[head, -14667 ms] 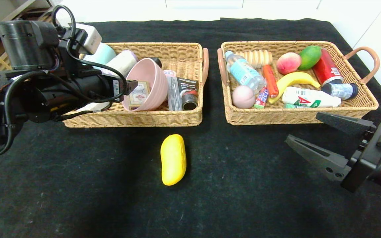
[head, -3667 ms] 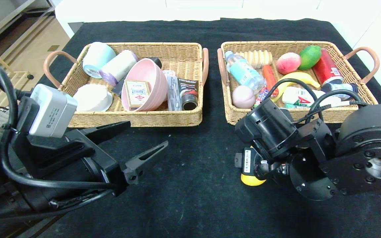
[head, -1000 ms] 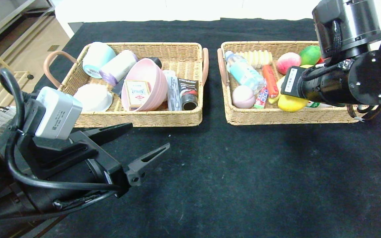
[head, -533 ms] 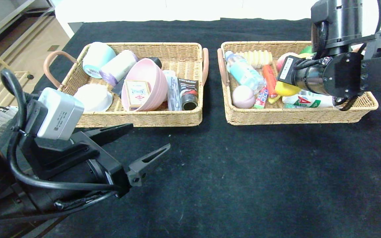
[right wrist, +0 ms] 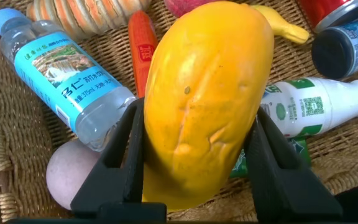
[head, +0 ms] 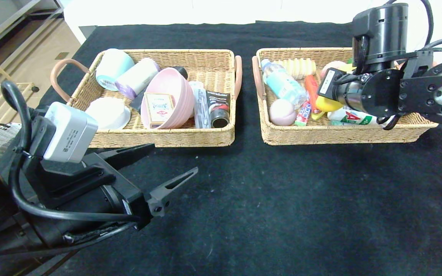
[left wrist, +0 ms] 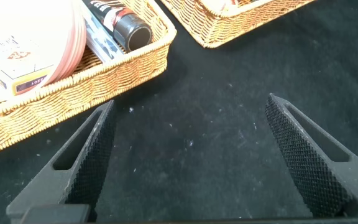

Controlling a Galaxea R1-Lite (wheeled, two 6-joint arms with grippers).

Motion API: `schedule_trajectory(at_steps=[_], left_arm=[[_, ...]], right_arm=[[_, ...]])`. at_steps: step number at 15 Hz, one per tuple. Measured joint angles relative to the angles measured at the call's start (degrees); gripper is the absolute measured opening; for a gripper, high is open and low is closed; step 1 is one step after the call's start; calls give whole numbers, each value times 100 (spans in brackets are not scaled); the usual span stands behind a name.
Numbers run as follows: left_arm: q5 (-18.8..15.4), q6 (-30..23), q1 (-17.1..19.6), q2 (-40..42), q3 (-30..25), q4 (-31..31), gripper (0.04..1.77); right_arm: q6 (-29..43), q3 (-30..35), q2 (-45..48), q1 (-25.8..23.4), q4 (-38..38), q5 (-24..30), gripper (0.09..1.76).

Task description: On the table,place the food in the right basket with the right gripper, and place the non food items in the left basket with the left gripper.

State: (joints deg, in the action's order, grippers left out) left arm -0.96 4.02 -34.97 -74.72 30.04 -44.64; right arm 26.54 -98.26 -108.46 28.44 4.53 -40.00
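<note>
table (head: 267, 199) black cloth | left gripper (head: 155, 168) fingers spread | right gripper (right wrist: 194, 155) pinching yellow fruit (right wrist: 204, 93)

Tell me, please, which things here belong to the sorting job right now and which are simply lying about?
In hand:
- yellow fruit, gripped by the right gripper
- right basket beneath it

Lying about:
- left gripper, open over the table
- left basket
- pink bowl
- water bottle

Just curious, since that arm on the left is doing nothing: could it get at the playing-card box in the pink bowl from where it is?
Probably yes. The left tool hangs open just in front of the left basket, and the card box lies uncovered in the pink bowl, though it would have to clear the rim.
</note>
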Motion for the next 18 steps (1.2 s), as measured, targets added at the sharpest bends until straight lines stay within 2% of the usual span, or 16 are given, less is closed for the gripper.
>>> schedule_trajectory(at_steps=[2,5,9,14,18], left_arm=[[0,-1,0,0,-6,0,172],[0,0,0,0,-6,-1,172],[0,7,0,0,-6,0,172],[0,7,0,5,-6,0,172],[0,9,0,22,-6,0,172]], right_arm=[[2,33,-5,11,-63,-2,98],[5,88,-6,-2,-73,1,123],[6,149,50,48,-77,4,142],[-13,306,212,96,-68,4,155],[-262,973,629,204,-71,26,162]])
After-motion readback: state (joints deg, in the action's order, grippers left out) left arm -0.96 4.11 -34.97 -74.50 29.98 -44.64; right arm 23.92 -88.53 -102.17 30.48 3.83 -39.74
